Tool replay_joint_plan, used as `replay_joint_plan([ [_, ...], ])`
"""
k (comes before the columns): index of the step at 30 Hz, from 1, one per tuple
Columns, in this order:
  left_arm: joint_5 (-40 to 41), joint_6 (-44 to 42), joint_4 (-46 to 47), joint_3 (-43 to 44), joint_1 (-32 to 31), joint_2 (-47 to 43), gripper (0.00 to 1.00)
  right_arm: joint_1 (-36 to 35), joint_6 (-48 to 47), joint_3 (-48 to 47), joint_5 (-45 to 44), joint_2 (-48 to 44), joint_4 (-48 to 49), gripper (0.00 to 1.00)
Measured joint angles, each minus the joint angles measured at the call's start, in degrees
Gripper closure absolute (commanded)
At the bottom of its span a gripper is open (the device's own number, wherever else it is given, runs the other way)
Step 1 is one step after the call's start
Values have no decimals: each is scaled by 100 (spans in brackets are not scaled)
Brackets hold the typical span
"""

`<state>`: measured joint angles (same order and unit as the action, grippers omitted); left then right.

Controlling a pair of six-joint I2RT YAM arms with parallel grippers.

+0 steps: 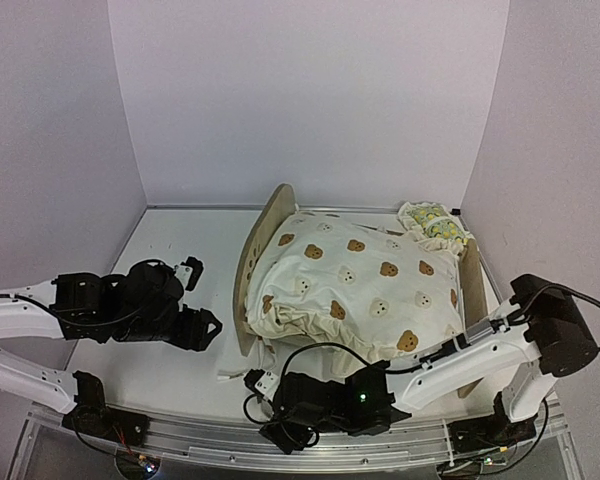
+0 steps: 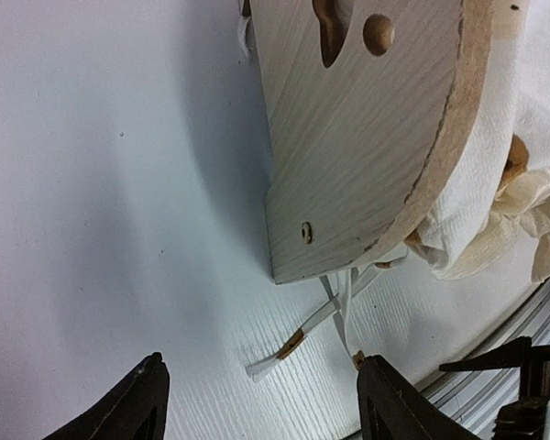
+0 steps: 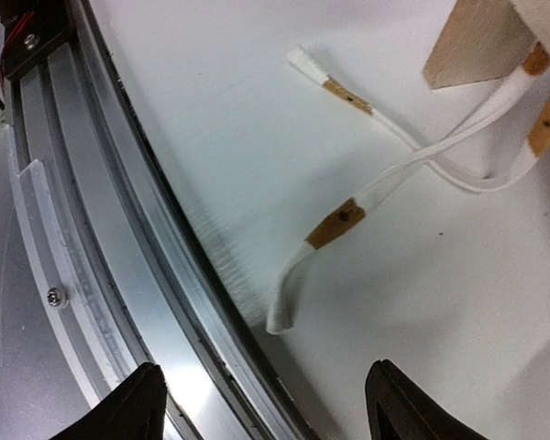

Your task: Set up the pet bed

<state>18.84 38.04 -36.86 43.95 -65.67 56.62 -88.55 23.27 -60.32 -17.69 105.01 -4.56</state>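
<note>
Light-wood pet bed (image 1: 255,255) stands on the white table (image 1: 157,245), right of centre, with its arched end boards at left and right. A cream bear-print cushion (image 1: 360,285) lies heaped over the frame, hides the base and sags over the near side. A small lemon-print pillow (image 1: 430,222) sits at the far right corner, against the right end board. Left gripper (image 2: 261,403): fingers spread wide with nothing between them. It faces the outer face of the left end board (image 2: 367,147) near that board's lower near corner and is clear of the wood. Right gripper (image 3: 266,403): low over the near table edge, just beside the aluminium rail (image 3: 101,229), fingers likewise wide apart and holding nothing. White ribbons (image 3: 394,174) with tan patches trail from under the bed's near corner. They lie crossed on the table ahead of both grippers, untouched.
</note>
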Motion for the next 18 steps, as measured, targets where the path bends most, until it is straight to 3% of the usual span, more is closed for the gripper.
replay_joint_plan([
  [6,-326,2,278,-402,-2,-51,37,0,-292,22,-1103,-105,-90,40],
  [11,-536,7,569,-729,-57,-68,35,55,-596,-187,-2057,289,298,41],
  [18,-722,96,808,-1038,-149,134,37,210,-691,-361,-2502,706,752,43],
])
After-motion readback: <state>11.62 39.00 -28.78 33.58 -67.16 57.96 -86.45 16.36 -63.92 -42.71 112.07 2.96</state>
